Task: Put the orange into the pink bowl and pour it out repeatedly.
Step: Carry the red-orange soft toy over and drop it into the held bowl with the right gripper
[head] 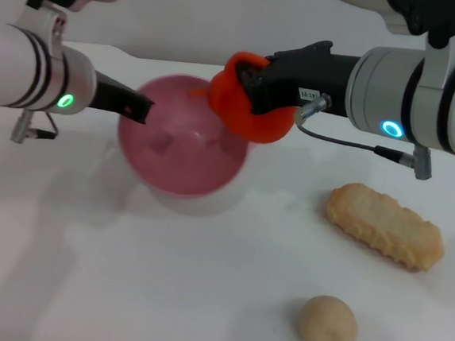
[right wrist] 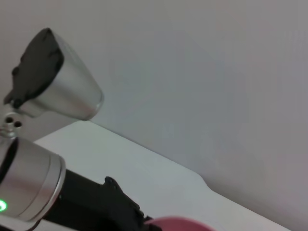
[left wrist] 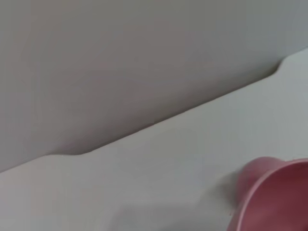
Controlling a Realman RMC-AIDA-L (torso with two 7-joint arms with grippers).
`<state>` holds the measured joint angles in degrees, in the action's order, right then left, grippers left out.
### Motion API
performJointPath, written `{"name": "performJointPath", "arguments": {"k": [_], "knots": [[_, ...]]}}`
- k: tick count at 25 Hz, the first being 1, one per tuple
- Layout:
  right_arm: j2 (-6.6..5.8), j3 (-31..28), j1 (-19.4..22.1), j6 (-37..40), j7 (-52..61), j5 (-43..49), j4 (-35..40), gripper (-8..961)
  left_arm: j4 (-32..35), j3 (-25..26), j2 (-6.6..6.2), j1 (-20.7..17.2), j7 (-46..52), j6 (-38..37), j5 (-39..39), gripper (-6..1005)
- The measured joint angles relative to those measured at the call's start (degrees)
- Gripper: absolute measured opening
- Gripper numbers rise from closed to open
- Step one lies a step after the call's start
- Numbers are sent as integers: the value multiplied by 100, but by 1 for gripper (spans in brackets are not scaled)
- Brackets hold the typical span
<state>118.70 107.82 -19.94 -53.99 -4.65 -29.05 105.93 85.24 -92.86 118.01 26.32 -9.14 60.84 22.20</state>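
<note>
Head view: right end effector (head: 246, 92) clamped on the orange (head: 248, 112), hovering over the far right rim of the pink bowl (head: 178, 146); left end effector (head: 141, 109) grips the bowl's left rim. Left wrist: only bowl wall above the table (left wrist: 144, 173). Right wrist: left arm, bowl edge; centre the orange first, then release low.

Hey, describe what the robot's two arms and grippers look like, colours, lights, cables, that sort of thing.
Both arms are white and silver cylinders with black bands. The left gripper is black, with a green ring light behind it. The right gripper is black too, with a white label, a blue ring light and a thin grey cable.
</note>
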Motion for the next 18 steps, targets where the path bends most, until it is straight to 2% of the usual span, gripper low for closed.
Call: {"name": "performJointPath", "arguments": {"k": [11,18], "knots": [[34,103,-123,394,34,-31,-497,169,38,-109,2,93,-135,20,133,47],[32,38,-78,517,70,-38,-516,201,72,-124,-3,98,-152,41,135,47]]}}
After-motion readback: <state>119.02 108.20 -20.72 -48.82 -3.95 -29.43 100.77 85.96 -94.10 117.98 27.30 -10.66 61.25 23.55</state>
